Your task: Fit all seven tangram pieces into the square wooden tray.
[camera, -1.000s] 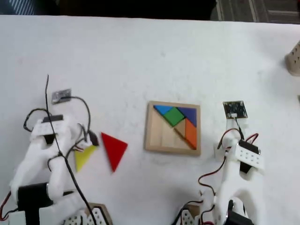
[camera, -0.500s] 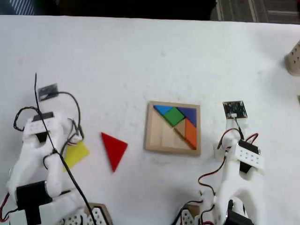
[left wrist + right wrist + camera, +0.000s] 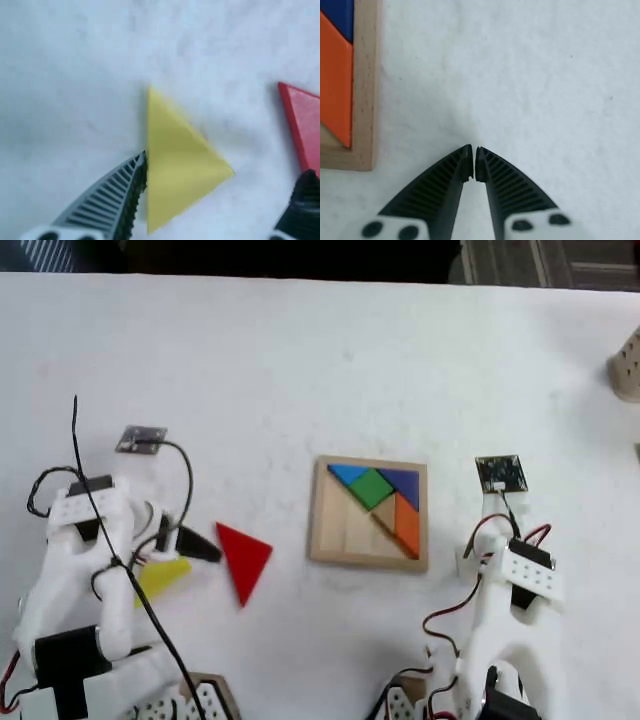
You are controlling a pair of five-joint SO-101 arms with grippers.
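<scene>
The square wooden tray (image 3: 320,540) lies mid-table with blue, green and orange pieces in its upper right part; its corner (image 3: 365,100) also appears in the right wrist view. A yellow triangle (image 3: 175,160) lies flat on the table between the fingers of my open left gripper (image 3: 222,170), the grey finger (image 3: 117,200) touching its edge. In the high view the yellow triangle (image 3: 160,577) sits under the left gripper (image 3: 172,562). A red triangle (image 3: 242,558) lies just right of it, its edge (image 3: 300,125) near the black finger. My right gripper (image 3: 474,162) is shut on nothing, beside the tray.
The right arm (image 3: 515,585) stands right of the tray. Loose cables and a small circuit board (image 3: 140,440) hang by the left arm; another board (image 3: 500,473) sits above the right arm. A pale perforated object (image 3: 628,365) is at the far right edge.
The left arm swung to the left, then its wrist turned back toward the red triangle. The yellow triangle shifted slightly left. The right arm stayed still.
</scene>
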